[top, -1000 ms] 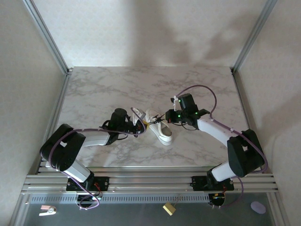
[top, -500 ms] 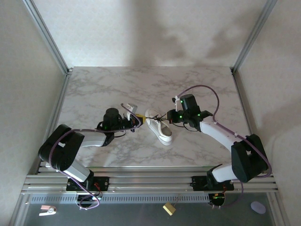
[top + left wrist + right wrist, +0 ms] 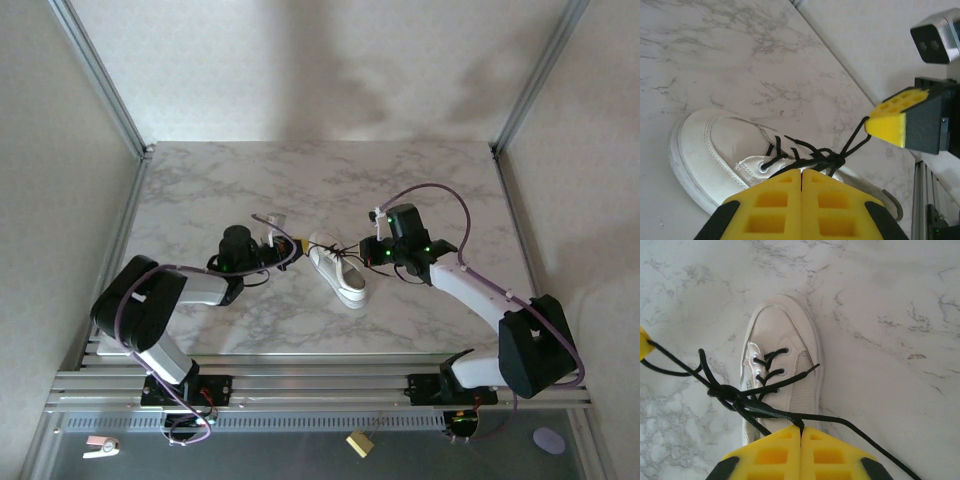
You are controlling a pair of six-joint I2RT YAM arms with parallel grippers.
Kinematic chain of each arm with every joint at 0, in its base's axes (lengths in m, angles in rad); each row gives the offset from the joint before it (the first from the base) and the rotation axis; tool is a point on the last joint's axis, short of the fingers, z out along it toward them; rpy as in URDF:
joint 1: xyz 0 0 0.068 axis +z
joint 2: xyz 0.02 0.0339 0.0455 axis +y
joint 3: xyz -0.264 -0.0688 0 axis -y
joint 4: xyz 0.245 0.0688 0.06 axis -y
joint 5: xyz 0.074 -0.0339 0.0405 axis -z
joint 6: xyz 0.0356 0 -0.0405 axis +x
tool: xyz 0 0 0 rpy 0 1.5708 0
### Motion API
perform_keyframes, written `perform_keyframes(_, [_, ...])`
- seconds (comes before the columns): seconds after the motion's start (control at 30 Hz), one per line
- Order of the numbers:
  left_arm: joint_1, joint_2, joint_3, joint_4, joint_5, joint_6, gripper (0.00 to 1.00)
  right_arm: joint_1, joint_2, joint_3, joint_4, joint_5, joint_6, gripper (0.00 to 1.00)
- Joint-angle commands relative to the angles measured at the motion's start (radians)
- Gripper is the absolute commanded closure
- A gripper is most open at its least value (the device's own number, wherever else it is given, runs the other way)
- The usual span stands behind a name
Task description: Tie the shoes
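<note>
The small white shoe (image 3: 343, 274) lies on the marble table (image 3: 200, 190), between my two arms. Its black laces (image 3: 816, 156) meet in a knot (image 3: 726, 392) above the tongue. Left of the shoe, my left gripper (image 3: 295, 244) is shut on a lace strand that runs taut from the knot into its yellow fingertips (image 3: 785, 181). On the shoe's other side, my right gripper (image 3: 367, 252) is shut on another strand, which enters between its pads (image 3: 787, 436). A loose lace tail (image 3: 875, 446) trails over the table by the right gripper.
Metal frame posts (image 3: 100, 85) and white walls close in the table on three sides. An aluminium rail (image 3: 320, 385) runs along the near edge by the arm bases. Bare marble lies behind and in front of the shoe.
My left gripper has drawn back to the left off the shoe and my right gripper has shifted slightly right. The laces between them have pulled taut.
</note>
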Motion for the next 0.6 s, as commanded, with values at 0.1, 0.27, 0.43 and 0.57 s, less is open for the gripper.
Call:
perform_keyframes(0.1, [0.019,0.046,0.041,0.026,-0.051,-0.074,1.0,-0.005,-0.032,-0.017,-0.072,0.085,-0.043,1.0])
perform_keyframes(0.27, [0.023,0.058,0.046,0.018,-0.059,-0.078,1.0,-0.005,-0.017,0.0,-0.135,0.185,-0.039,1.0])
perform_keyframes(0.43, [0.026,0.056,0.054,-0.04,-0.084,-0.057,1.0,-0.005,0.005,0.016,-0.17,0.227,-0.037,1.0])
perform_keyframes(0.57, [0.032,0.057,0.047,-0.061,-0.106,-0.05,1.0,-0.004,0.022,0.022,-0.191,0.251,-0.034,1.0])
